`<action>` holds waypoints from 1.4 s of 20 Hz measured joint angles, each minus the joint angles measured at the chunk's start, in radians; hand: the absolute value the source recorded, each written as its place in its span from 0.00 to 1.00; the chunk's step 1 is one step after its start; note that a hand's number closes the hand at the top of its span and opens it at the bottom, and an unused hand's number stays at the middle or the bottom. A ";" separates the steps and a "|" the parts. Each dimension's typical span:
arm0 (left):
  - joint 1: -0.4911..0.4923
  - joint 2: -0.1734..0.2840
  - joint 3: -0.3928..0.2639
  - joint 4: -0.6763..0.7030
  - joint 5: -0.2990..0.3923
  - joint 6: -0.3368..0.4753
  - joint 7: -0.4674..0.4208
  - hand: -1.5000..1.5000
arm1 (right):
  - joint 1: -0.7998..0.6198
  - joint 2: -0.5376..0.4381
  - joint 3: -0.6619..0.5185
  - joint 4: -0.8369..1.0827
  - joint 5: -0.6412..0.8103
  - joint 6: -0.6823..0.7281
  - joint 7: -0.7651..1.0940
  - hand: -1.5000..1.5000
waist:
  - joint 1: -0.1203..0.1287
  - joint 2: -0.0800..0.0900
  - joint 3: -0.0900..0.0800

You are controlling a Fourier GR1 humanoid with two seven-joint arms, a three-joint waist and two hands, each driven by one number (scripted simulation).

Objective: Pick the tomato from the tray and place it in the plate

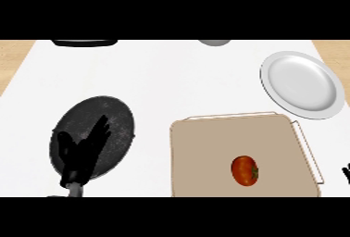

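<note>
In your head view, the tomato (245, 170) lies on the beige tray (205, 152) at the lower right of the frame, untouched. The white plate (303, 84) sits at the upper right, apart from the tray. Your left hand (80, 152) rests at lower left, fingers straight, over a dark round plate (116, 115). Your right hand (346, 173) barely shows at the right edge; you cannot tell its state
</note>
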State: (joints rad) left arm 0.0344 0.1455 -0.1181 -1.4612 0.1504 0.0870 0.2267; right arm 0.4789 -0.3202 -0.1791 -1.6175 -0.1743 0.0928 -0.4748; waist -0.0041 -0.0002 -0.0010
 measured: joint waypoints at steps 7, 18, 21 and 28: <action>0.008 -0.009 0.012 0.021 -0.013 -0.017 -0.038 0.50 | 0.004 0.070 0.102 -0.152 0.147 -0.098 0.191 0.00 | 0.002 -0.002 0.001; -0.011 -0.023 0.042 0.028 -0.026 -0.034 -0.016 0.50 | -0.031 0.164 0.235 -0.195 0.289 -0.112 0.317 0.00 | 0.002 0.000 0.001; -0.013 -0.023 0.051 0.027 -0.026 -0.046 -0.009 0.50 | -0.038 0.182 0.251 -0.210 0.322 -0.127 0.347 0.00 | 0.002 0.000 0.001; -0.005 -0.034 0.053 -0.015 -0.039 -0.041 0.027 0.50 | -0.074 0.203 0.270 -0.178 0.422 -0.174 0.425 0.00 | 0.003 0.000 0.001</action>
State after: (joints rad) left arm 0.0298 0.1113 -0.0652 -1.4760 0.1114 0.0455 0.2533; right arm 0.4053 -0.1175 0.0904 -1.7953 0.2479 -0.0808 -0.0501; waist -0.0011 -0.0006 0.0000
